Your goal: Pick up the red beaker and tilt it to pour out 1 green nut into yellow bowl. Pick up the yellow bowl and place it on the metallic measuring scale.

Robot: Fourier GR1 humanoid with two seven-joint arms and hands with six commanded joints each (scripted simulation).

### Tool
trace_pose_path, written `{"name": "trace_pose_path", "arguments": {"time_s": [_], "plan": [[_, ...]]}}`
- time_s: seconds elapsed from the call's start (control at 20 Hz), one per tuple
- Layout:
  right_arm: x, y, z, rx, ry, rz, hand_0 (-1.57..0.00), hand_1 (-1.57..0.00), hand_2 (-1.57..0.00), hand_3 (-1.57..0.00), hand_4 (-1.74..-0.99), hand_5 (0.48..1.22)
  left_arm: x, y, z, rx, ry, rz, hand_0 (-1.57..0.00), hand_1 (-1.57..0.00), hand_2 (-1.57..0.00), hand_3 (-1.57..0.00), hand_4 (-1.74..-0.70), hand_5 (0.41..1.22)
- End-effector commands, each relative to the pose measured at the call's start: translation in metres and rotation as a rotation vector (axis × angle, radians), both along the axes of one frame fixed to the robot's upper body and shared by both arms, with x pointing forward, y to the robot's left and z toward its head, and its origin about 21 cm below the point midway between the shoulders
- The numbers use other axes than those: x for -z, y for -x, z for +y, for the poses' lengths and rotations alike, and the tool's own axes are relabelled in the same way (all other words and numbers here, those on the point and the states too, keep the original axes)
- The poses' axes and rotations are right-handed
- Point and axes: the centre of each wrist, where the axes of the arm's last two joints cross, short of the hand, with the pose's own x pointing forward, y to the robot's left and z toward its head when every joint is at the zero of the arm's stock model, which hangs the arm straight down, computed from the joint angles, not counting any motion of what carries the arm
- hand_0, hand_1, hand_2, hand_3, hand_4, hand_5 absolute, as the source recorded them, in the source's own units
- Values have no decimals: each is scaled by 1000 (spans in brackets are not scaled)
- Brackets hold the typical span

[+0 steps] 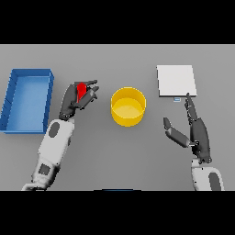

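Note:
A red beaker [81,90] shows between the fingers of my left hand [75,98], which is curled round it left of the yellow bowl [128,106]. Most of the beaker is hidden by the hand. The bowl stands at the table's middle, and I cannot make out a nut in it. The metallic measuring scale [176,81], a pale square plate, lies at the back right. My right hand [195,131] is open, fingers straight, its fingertips just below the scale's near right corner and well right of the bowl.
A blue tray [13,98] with raised walls sits at the far left, close to my left forearm. The grey table [119,156] stretches in front of the bowl between both arms.

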Motion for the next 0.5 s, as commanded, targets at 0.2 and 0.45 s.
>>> {"name": "trace_pose_path", "arguments": {"time_s": [0.2,0.45], "plan": [[1,2,-1,-2,17,-5,1,1,1,1,-1259,647,-19,-2,2,-42,58,-77,-1531,-1533,-1534,-1520,-1692,1118],[1,3,0,-12,35,-25,1,1,1,1,-1261,661,-58,-8,-4,40,-96,-149,-1558,-1558,-1559,-1554,-1725,1117]]}}
